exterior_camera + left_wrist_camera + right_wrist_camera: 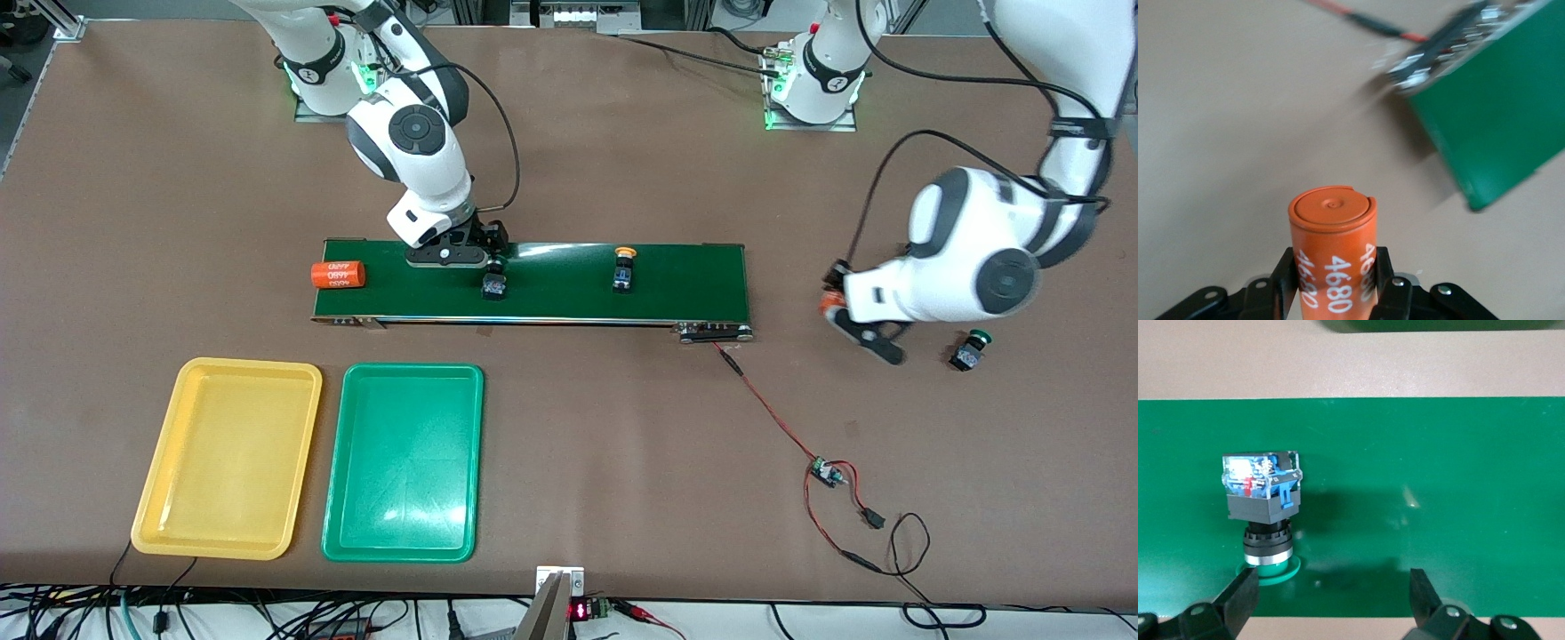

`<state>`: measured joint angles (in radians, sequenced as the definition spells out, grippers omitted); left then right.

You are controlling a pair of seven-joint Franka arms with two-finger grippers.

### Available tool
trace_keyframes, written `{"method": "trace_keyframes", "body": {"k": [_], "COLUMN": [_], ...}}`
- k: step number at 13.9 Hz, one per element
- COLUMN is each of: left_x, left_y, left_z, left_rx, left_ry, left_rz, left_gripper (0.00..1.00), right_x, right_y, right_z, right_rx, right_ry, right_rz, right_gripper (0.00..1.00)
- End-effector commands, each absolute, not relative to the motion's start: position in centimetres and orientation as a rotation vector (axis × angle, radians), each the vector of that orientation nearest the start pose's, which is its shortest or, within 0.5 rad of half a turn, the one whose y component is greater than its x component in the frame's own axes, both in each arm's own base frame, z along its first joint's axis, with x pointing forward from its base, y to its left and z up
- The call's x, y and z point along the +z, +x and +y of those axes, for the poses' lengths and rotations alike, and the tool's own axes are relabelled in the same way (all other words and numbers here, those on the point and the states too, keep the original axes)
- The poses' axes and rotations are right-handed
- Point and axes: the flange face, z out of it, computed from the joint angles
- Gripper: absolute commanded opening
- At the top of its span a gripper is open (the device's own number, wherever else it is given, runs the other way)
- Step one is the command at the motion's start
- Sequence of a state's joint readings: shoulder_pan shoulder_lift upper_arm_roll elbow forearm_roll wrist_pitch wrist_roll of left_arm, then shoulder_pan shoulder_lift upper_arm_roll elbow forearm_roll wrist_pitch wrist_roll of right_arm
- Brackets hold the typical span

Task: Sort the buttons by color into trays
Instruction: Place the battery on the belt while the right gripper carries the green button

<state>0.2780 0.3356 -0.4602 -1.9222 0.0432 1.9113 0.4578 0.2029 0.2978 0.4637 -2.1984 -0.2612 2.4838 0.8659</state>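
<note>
A green-capped button (493,285) lies on its side on the dark green conveyor belt (551,293). My right gripper (487,252) hovers open just above it. In the right wrist view the button (1265,500) sits close to one finger, not between the two, and the gripper (1331,593) is empty. A yellow-capped button (625,269) lies on the belt toward the left arm's end. Another green button (969,349) lies on the table past that end. My left gripper (858,329) hangs over the table there, shut on an orange "4680" cylinder (1333,253). The yellow tray (169,462) and the green tray (342,462) lie empty, nearer the camera.
A second orange "4680" cylinder (338,274) lies at the belt's end toward the right arm. A red and black wire runs from the belt's corner to a small circuit board (827,471) on the table.
</note>
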Motion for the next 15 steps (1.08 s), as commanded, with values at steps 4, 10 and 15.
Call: {"method": "trace_keyframes", "body": {"k": [4,10,15], "left_x": [31.1,28.7,28.3], "left_y": [55.9,55.7,54.2], "left_z": [-15.1,-20.5,-23.9], "left_rx": [0.399,0.228,0.258], "left_ry": [-2.822,-2.541,-2.395], "left_rz": [1.731,2.161,2.24], "left_gripper": [0.0,0.0,0.0], "right_x": [27.3,27.8,26.2], "right_y": [45.2,46.5,46.9], "right_z": [33.9,32.7,31.9], "right_rx": [-0.132,-0.144,-0.108], "right_ry": [-3.145,-3.157,-3.169], "right_rz": [0.016,0.009,0.022], "right_gripper": [1.0,1.0,1.0]}}
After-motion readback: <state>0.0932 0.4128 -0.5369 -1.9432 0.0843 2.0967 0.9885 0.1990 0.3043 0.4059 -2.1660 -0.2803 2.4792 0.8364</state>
